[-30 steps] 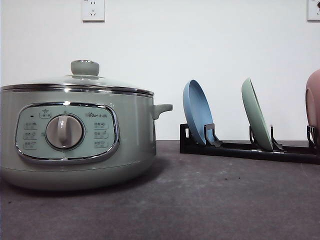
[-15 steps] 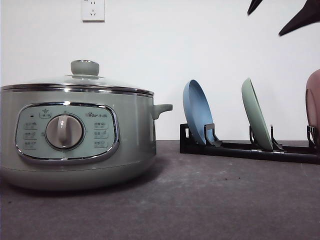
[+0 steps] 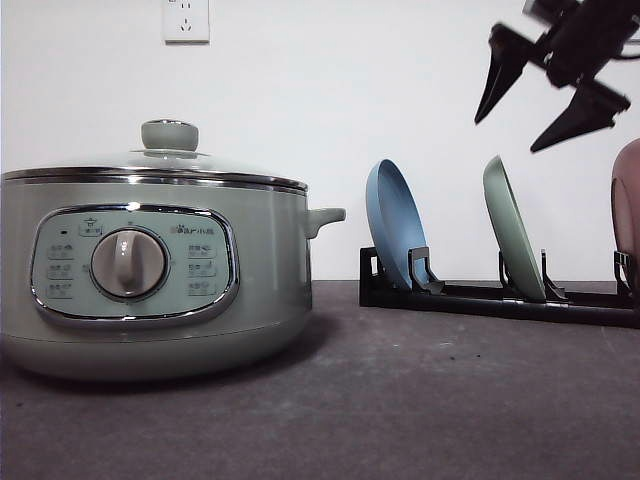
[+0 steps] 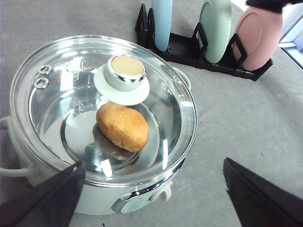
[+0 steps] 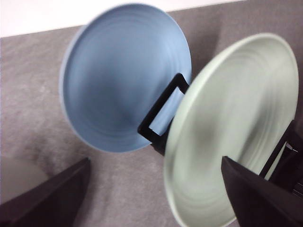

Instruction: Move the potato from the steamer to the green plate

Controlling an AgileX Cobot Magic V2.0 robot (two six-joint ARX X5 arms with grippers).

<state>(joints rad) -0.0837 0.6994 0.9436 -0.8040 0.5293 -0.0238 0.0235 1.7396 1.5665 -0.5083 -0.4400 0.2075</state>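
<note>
1. the potato (image 4: pixel 122 126) lies inside the steamer (image 3: pixel 150 270) on a round metal tray, under the shut glass lid (image 4: pixel 102 101). the steamer stands on the left of the grey surface (image 3: pixel 400 400).
2. the green plate (image 3: pixel 513 228) stands on edge in a black rack (image 3: pixel 500 298) at the back right, between a blue plate (image 3: pixel 397 225) and a pink plate (image 3: pixel 627 205).
3. the right end effector (image 3: pixel 540 95) hangs in the air above the green plate, fingers spread wide and gripping nothing. in its wrist view the green plate (image 5: pixel 236 127) sits between its two fingers, the blue plate (image 5: pixel 125 75) just beside.
4. the left end effector (image 4: pixel 156 189) hovers over the steamer, also spread open and empty.
5. judged step: fetching the green plate out of the rack, since it has to lie flat before the potato can go on it.
6. to do it well, come down over the upper rim of the green plate only, keeping clear of both neighbours, which stand near.
7. close on the rim firmly; a matte, thin plate probably slips if pinched at the very edge.
8. lift straight up out of the rack slot before tilting, or the rack may drag along.
9. lay it flat on open surface near the steamer.
10. the lid still needs lifting by its knob (image 4: pixel 126 68) before the potato can be reached.
</note>
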